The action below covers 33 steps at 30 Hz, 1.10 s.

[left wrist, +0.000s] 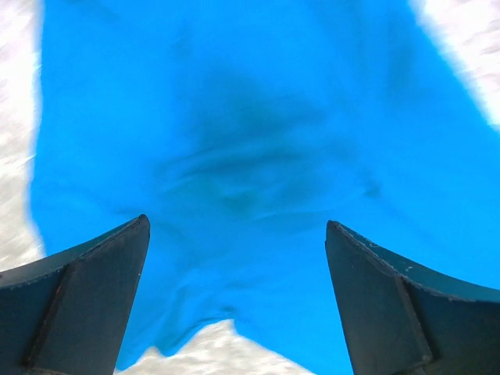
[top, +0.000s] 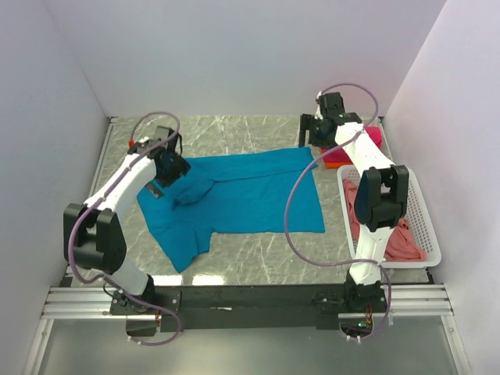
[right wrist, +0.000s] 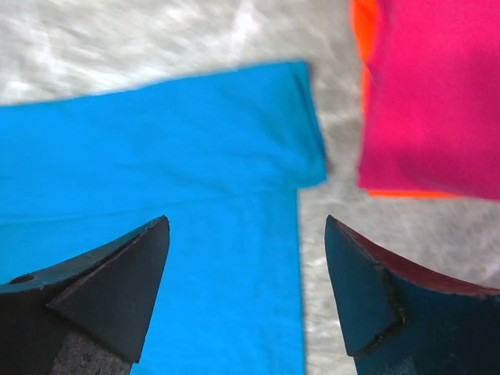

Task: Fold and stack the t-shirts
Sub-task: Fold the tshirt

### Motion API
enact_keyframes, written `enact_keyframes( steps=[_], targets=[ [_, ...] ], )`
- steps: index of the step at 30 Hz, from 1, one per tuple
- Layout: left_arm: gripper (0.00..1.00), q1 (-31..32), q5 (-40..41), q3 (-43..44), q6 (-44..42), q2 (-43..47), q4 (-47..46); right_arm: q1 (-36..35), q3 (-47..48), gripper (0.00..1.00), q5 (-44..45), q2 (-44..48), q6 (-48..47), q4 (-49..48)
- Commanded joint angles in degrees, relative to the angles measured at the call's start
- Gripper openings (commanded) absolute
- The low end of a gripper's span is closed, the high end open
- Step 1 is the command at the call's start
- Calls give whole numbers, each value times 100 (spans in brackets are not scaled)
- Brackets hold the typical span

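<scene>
Spotting from above the teal-blue t-shirt (top: pixel 258 195) spread flat just left of the white basket (top: pixel 420 215). Catching, on the left wrist, the left gripper (left wrist: pixel 234 226) splayed wide over teal cloth, pinching nothing. Finding, on the right wrist, the right gripper (right wrist: pixel 246 223) gaping over the shirt's basket-side corner.

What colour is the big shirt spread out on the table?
It's a teal-blue t-shirt, clearest in the top external view.

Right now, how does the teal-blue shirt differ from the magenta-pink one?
The teal-blue shirt lies spread wide across the middle of the table; the magenta-pink shirt is a compact folded rectangle at the far right. The teal-blue shirt rests straight on the table, the magenta-pink one on an orange shirt. Both are plain and outside the basket.
</scene>
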State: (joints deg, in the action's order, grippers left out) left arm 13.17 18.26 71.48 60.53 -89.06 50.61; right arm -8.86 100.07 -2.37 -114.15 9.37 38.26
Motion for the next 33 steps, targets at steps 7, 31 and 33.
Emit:
enact_keyframes(
  steps=[7,31,33],
  targets=[
    [99,-701,-807,1473,-630,-1859,-1247,-335,1022,87,-334,-879,592,-153],
    [99,-1510,-1306,4013,-1658,-4919,-1273,-1,2736,87,-791,-2946,742,648],
    [99,-1510,-1378,4381,-1825,-5112,-1255,7,2885,87,-739,-3034,733,700]
  ],
)
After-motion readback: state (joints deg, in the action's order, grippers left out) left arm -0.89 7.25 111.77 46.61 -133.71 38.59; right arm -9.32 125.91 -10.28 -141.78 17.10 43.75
